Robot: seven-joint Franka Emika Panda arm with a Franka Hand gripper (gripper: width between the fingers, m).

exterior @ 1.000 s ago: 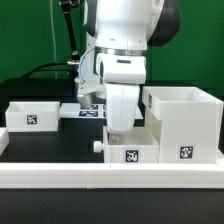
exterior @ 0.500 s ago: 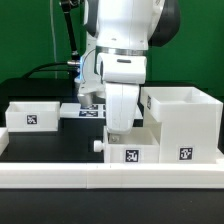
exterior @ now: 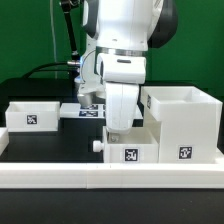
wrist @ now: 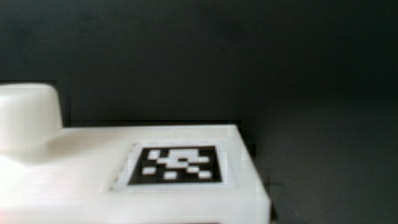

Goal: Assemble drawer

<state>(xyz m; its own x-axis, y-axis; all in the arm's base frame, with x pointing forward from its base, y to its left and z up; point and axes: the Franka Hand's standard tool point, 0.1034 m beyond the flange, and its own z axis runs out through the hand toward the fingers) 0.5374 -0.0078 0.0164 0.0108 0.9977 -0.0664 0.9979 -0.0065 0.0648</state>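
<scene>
The tall white housing box (exterior: 185, 122) stands at the exterior view's right. One shallow tray (exterior: 33, 114) sits at the left. The second tray (exterior: 130, 150), with a round knob (exterior: 98, 146) on its left end, lies in front of the arm against the housing box. My gripper (exterior: 114, 128) reaches straight down onto this tray, and its fingertips are hidden at the tray's wall. The wrist view shows only the tray's tagged face (wrist: 178, 164) and its knob (wrist: 31, 118) very close. No fingers show there.
A long low white rail (exterior: 110, 178) runs along the front edge of the black table. The marker board (exterior: 92, 112) lies behind the arm, between the left tray and the gripper. Cables hang at the back left.
The front tray's tag has shifted very slightly to the exterior view's left. The arm looks still.
</scene>
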